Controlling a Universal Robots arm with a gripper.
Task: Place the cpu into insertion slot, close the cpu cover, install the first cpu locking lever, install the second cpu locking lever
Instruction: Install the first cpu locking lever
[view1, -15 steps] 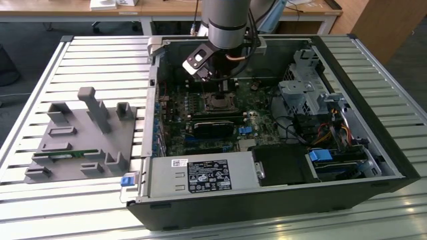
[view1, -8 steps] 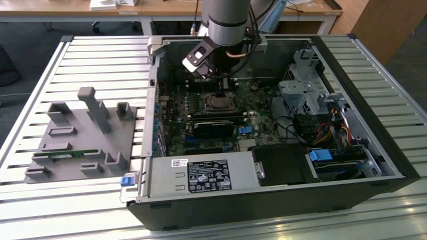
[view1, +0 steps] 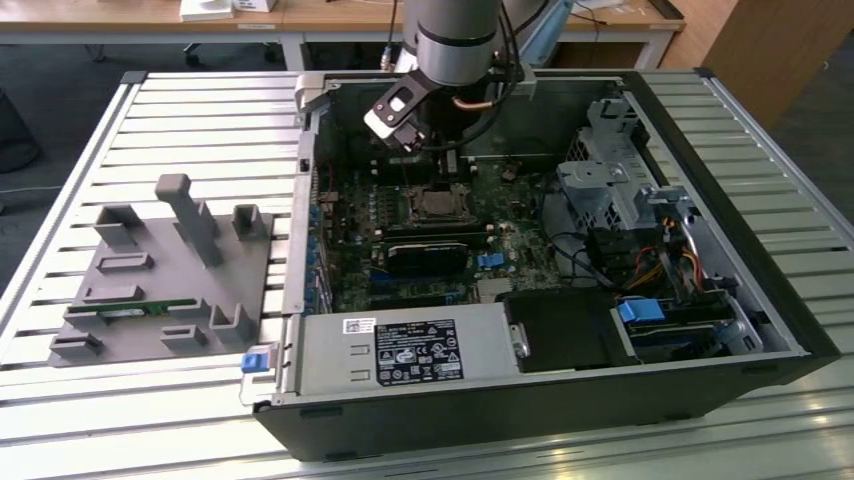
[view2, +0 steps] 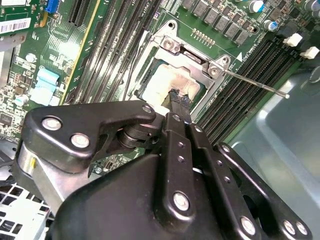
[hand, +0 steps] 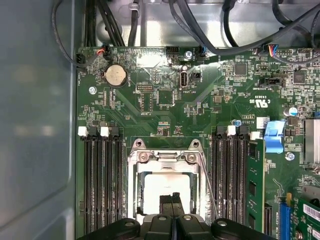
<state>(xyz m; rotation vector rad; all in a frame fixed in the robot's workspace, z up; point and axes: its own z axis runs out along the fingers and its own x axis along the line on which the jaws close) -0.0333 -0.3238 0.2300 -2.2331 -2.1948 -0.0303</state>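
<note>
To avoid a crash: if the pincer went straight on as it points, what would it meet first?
Probably the cpu, framed by the cpu cover, right ahead of the pincer; depth is unclear.

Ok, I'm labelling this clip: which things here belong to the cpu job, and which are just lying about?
Job: cpu; cpu cover around it; locking lever; gripper, fingers together above the cpu.

Lying about: memory slots; coin battery; grey holder tray; power supply.
</note>
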